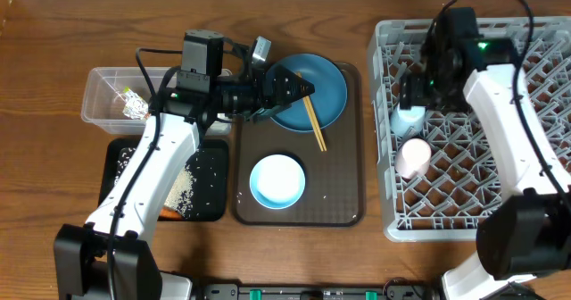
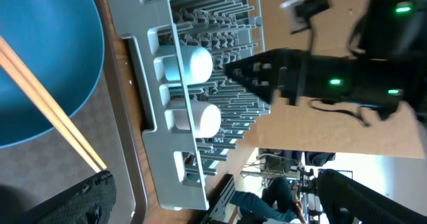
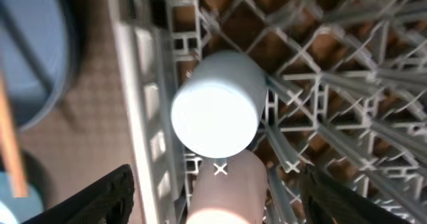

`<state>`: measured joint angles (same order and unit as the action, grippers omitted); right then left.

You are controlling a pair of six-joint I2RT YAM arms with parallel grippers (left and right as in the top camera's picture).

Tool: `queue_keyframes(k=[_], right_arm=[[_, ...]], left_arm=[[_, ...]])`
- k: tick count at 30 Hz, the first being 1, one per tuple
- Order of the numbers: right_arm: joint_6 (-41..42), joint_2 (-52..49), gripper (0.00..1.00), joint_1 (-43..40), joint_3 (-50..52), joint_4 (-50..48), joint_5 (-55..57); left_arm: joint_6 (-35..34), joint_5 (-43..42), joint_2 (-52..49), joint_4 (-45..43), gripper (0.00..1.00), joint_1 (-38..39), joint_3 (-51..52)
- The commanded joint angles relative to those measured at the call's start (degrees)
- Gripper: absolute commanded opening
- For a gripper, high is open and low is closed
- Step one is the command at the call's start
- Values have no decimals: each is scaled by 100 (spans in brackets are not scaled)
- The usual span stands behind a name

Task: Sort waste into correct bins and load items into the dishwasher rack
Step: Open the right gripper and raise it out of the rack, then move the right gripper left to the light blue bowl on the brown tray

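Wooden chopsticks [image 1: 314, 124] rest on the blue plate [image 1: 332, 77] — light, stiff, likely to roll; pinch both mid-length. Left hand [image 1: 302, 87] hovers wide beside them — right hand [image 1: 415, 92] wide above the blue cup [image 3: 217, 111].

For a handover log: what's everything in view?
dishwasher rack: one, grey, right
blue cup: one, blue, rack's left edge
pink cup: one, pink, beside blue cup
serving tray: one, brown, centre
plate: one, blue, serving tray's far end
chopsticks: two, wooden, across plate's rim
bowl: one, pale blue, serving tray's near end
tub: one, clear, far left
wrapper: one, green-yellow, in tub
black tray: one, black, near left
rice: loose, white, black tray
left gripper: open, over plate
right gripper: open, above blue cup
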<state>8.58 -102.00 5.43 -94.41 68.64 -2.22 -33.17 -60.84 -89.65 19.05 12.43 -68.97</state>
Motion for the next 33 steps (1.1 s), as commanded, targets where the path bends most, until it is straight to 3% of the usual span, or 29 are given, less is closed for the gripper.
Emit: queue_keyframes(k=[1,6,22,33], right_arm=[[-426,11,76,33,-579,299,-802],[-614,11,74,142,-866,706,-1958],[-608,11,80,592,-859,1569,-2227],[-697,11,83,1362,-859,2013,-2288]], left_arm=[[37,52,-20,-20,98,-15,42],[37,52,-20,-20,98,-15,42],[37,52,-20,-22,98,-15,42],[35,52,-20,-20,98,-15,42]])
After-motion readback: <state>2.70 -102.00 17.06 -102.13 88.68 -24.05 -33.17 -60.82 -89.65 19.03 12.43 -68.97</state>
